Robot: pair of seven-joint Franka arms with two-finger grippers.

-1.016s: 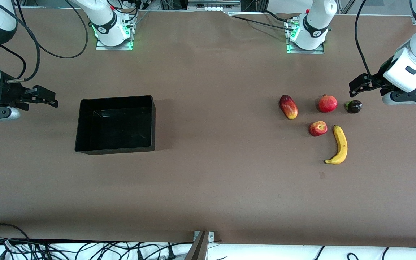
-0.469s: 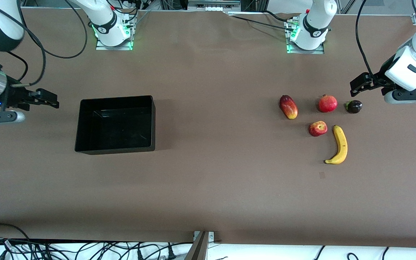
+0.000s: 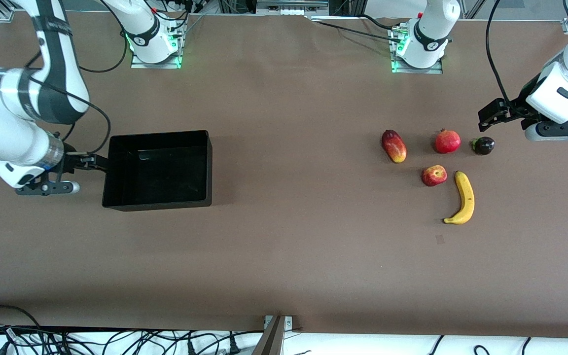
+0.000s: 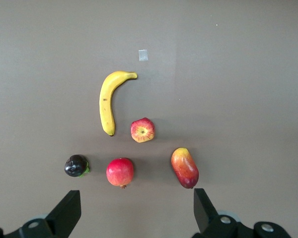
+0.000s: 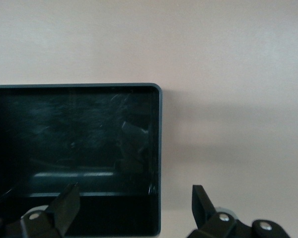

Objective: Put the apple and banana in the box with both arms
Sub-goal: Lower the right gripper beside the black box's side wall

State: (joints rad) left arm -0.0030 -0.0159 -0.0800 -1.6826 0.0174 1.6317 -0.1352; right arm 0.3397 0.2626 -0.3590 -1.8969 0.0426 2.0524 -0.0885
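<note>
You've got the box (image 3: 157, 170) near the right arm's end of the table, wide bare top btwn it and the fruit. Right gripper (image 3: 97, 163) at its end wall, fingers wide astride the rim. Left gripper (image 3: 490, 114) by the left arm's end, fingers wide, above the fruit. Banana (image 3: 463, 198) runs lengthwise toward the front edge, apple (image 3: 434, 175) just beside it

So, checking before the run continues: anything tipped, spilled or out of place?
Nothing stands out. The box sits flat and empty; the apple, banana and other fruit lie intact on the table.
</note>
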